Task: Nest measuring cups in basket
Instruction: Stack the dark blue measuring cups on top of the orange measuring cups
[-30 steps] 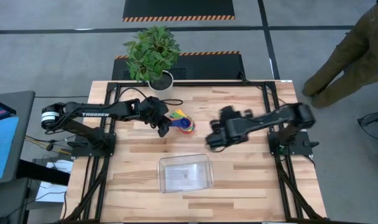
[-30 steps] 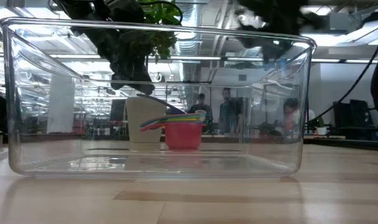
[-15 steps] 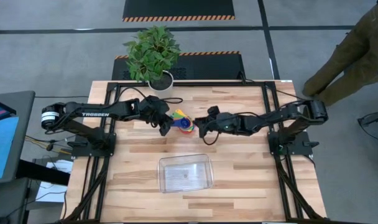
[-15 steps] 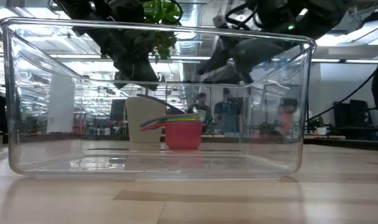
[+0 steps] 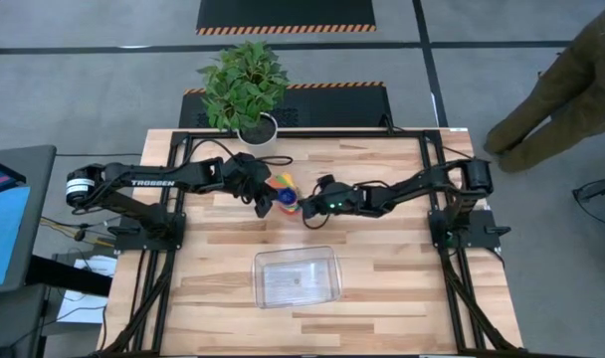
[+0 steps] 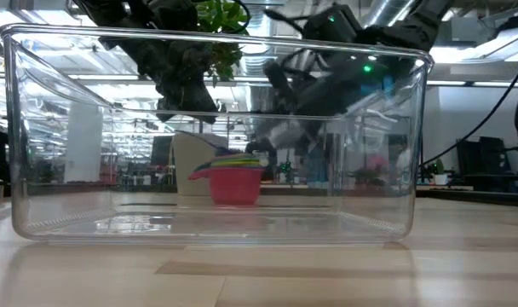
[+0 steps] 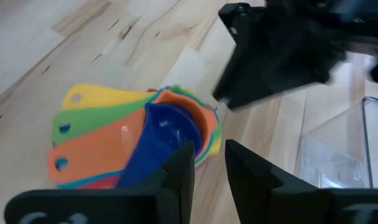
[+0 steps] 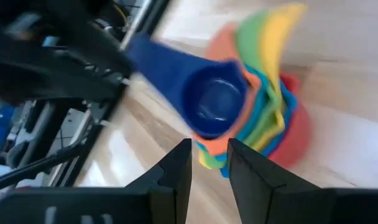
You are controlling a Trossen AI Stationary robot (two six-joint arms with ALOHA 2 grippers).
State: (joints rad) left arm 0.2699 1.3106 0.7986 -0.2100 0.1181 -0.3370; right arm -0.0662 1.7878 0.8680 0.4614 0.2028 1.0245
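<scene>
Left tool [image 7: 204, 163]: its fingers are seen parted by a narrow gap, with the dark blue cup's handle [image 7: 145, 155] lying at or between the tips; whether that handle is actually pinched cannot be told.
Right tool [image 8: 209, 163]: its fingers are parted narrowly and nothing is gripped; it is held just short of the stack, on the side opposite the left tool.
Measuring cups [image 5: 284, 195]: they are found directly ahead of both tools, already nested into one stack on the counter [image 5: 382, 268], the dark blue cup [image 8: 215, 106] on top, the red cup [image 6: 236, 183] at the bottom, the handles fanned out.
Basket [image 5: 297, 276]: it is seen well apart from both tools, toward the counter's near edge, with no cup inside.
Progress: nesting is judged done; the stack is not yet moved into the basket.
</scene>
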